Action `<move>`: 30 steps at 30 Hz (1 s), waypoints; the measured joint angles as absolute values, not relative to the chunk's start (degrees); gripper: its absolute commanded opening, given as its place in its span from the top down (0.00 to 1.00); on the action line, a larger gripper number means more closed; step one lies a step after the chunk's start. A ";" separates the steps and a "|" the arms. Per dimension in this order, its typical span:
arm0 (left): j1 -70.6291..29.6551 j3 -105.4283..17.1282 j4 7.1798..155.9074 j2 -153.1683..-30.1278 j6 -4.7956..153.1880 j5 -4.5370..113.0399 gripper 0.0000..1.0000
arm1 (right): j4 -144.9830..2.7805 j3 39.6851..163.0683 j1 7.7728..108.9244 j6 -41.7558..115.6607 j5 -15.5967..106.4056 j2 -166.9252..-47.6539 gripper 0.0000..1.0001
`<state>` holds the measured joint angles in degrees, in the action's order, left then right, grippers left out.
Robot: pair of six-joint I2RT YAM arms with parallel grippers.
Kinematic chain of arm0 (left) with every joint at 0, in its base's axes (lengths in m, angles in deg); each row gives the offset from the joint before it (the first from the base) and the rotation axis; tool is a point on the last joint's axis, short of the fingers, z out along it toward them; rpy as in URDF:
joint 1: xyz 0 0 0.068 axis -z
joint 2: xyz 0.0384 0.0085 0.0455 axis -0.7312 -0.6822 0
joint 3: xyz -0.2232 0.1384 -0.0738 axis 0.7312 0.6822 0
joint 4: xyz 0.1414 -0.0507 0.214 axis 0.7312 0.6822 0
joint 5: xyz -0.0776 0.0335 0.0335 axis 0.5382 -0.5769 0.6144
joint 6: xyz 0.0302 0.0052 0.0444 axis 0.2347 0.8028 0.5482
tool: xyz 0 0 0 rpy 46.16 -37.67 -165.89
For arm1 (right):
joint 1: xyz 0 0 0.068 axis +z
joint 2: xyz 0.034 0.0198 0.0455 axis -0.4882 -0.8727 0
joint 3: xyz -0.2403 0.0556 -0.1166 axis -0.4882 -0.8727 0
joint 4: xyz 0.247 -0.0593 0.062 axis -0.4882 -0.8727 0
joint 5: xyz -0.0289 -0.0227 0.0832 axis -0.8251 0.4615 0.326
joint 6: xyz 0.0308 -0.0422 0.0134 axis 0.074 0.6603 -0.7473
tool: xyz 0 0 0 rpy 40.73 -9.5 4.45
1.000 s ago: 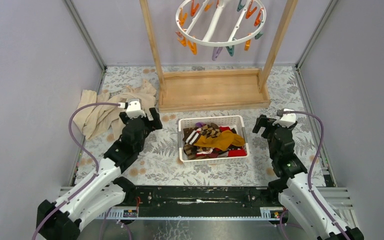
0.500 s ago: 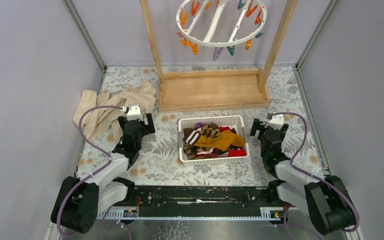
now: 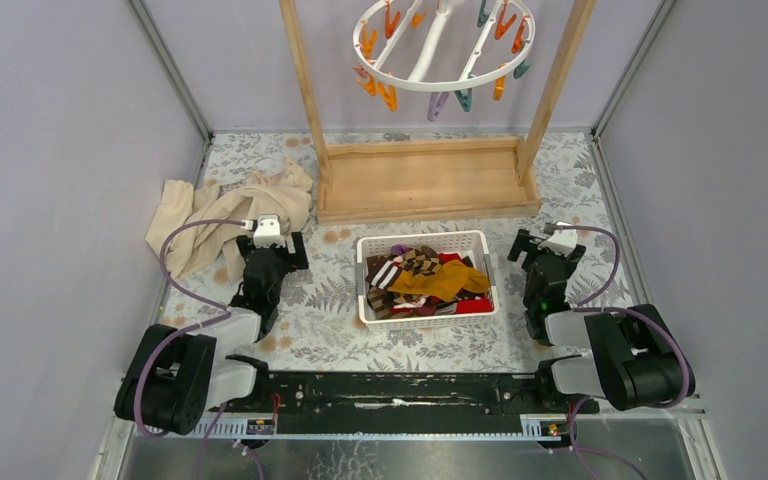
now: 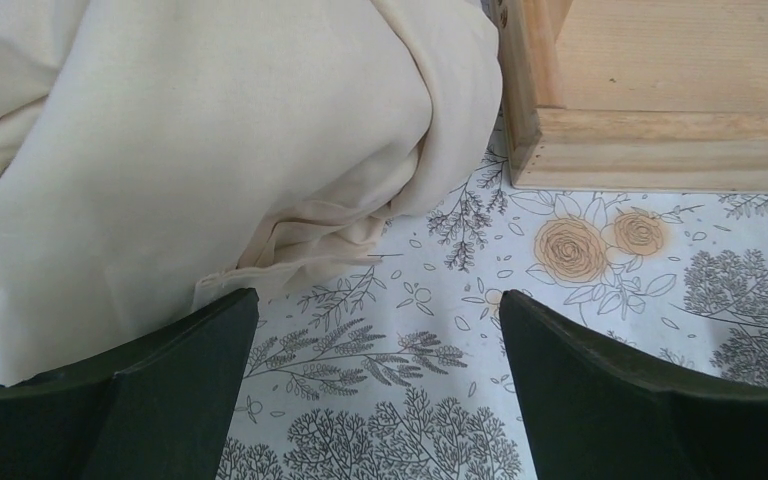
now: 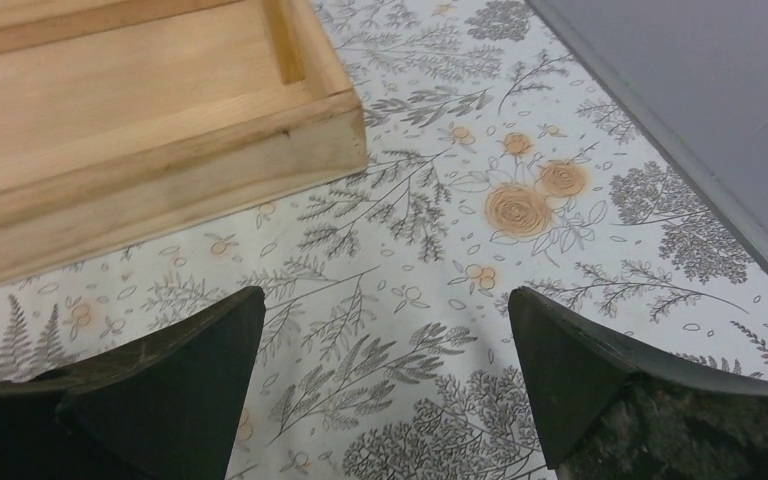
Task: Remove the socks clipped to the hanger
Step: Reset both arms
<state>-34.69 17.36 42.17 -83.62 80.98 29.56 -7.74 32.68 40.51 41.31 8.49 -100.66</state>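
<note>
From above, the white round plastic hanger (image 3: 428, 50) hangs from the wooden rack frame (image 3: 425, 180), its orange and teal clips (image 3: 388, 97) gripping nothing. The small colourful socks (image 3: 430, 280) lie heaped in the white slotted basket (image 3: 422, 238) below, so the job looks done. The left gripper (image 3: 272, 241) and right gripper (image 3: 548, 243) are low either side of the basket, still moving slowly.

Left wrist: dark fingers (image 4: 160, 390) spread wide and empty over the floral tablecloth (image 4: 410, 400), beside a crumpled beige cloth (image 4: 190, 130).

Right wrist: fingers (image 5: 610, 390) equally splayed, nothing between them, near the rack's corner.

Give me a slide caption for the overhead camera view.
Bare hanger overhead; socks heaped in the white basket, left gripper and right gripper open on either side.
</note>
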 measured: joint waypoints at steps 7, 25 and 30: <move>-36.79 16.18 39.55 -86.87 81.55 32.93 0.02 | 4.23 31.13 37.69 41.44 8.51 -110.52 0.00; -40.24 15.90 26.22 -95.51 83.14 38.53 0.02 | 11.40 31.26 36.95 44.17 16.27 -116.20 0.00; -41.40 18.00 20.03 -99.09 83.47 40.23 0.02 | 11.21 31.70 36.95 44.52 16.62 -116.20 0.00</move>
